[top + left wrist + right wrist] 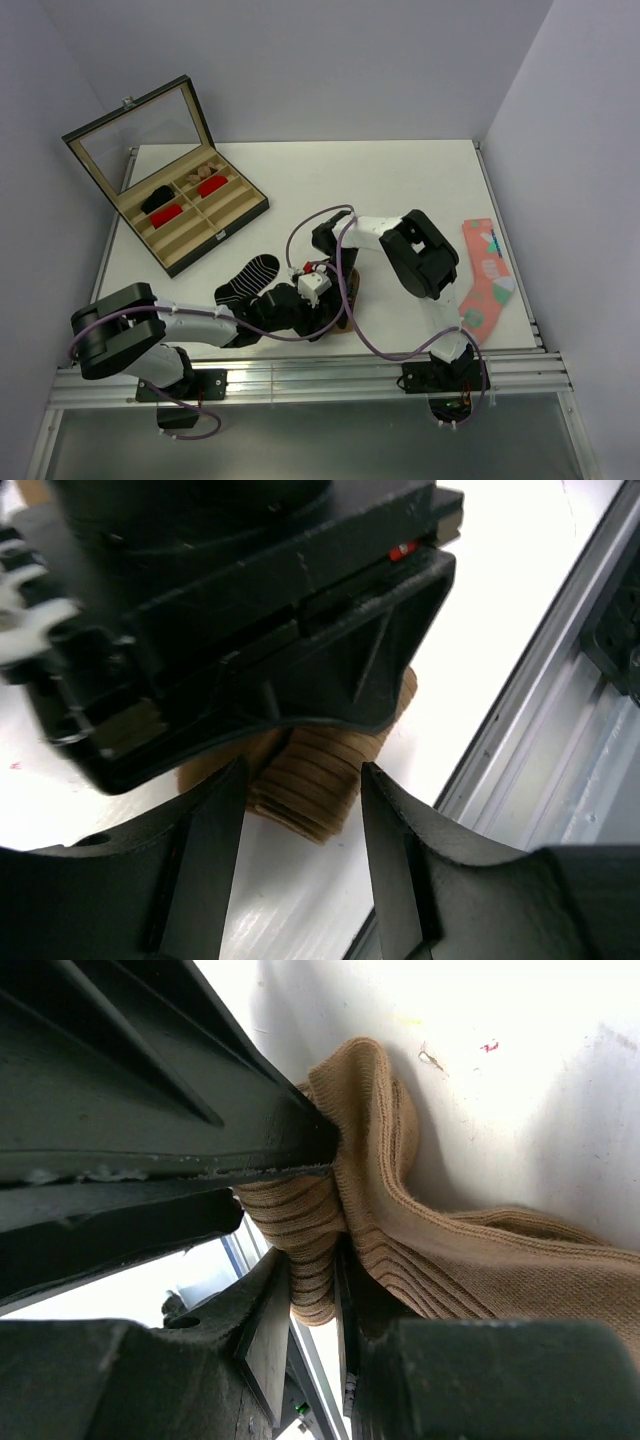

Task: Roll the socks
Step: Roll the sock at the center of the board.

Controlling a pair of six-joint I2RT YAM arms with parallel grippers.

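Observation:
The tan-brown sock (470,1260) lies bunched on the white table near the front edge. My right gripper (312,1260) is shut on its ribbed cuff. In the top view the right gripper (325,305) points down over the sock (353,288), which is mostly hidden under both grippers. My left gripper (302,772) is open, and the ribbed cuff (310,795) sits just beyond its fingertips, under the right gripper's body. The left gripper (295,308) reaches in from the left. The black striped sock (248,276) lies flat just left of them.
An open compartment case (215,235) with its lid raised stands at the back left, holding red rolled bundles (210,186). A coral-pink patterned sock (485,275) lies at the right edge. An aluminium rail (300,375) runs along the table's near edge.

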